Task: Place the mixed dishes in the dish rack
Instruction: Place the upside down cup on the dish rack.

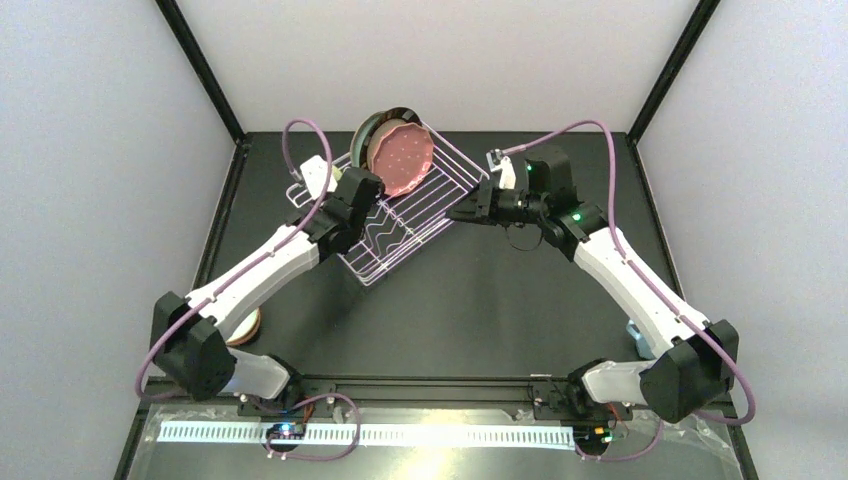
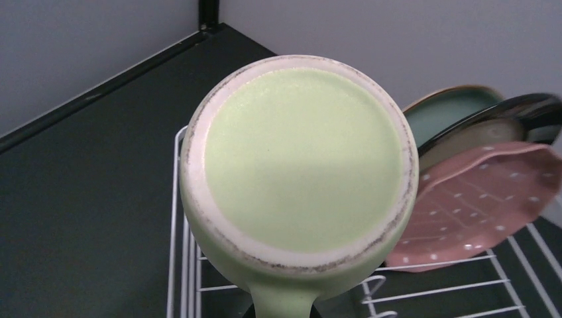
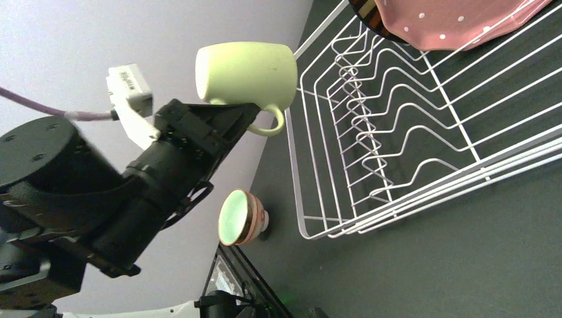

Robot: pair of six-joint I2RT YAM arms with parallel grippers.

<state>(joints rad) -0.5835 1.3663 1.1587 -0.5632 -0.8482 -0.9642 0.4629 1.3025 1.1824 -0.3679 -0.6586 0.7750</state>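
Left claw [image 3: 250,118] clamps mug [image 2: 298,165] handle, mug upended, axis upright, over rack's [image 1: 400,246] left corner; plates [image 1: 402,156] beyond; right claw [image 1: 468,212] unclear

The pale green mug [image 2: 298,165] has an off-white, brown-flecked foot ring. In the white wire dish rack [image 3: 397,132] stand a pink plate [image 2: 484,205] with white speckles and a mint-green plate [image 2: 450,112] with a dark rim. Beside the rack, a small bowl [image 3: 240,216] is mint inside and reddish outside.
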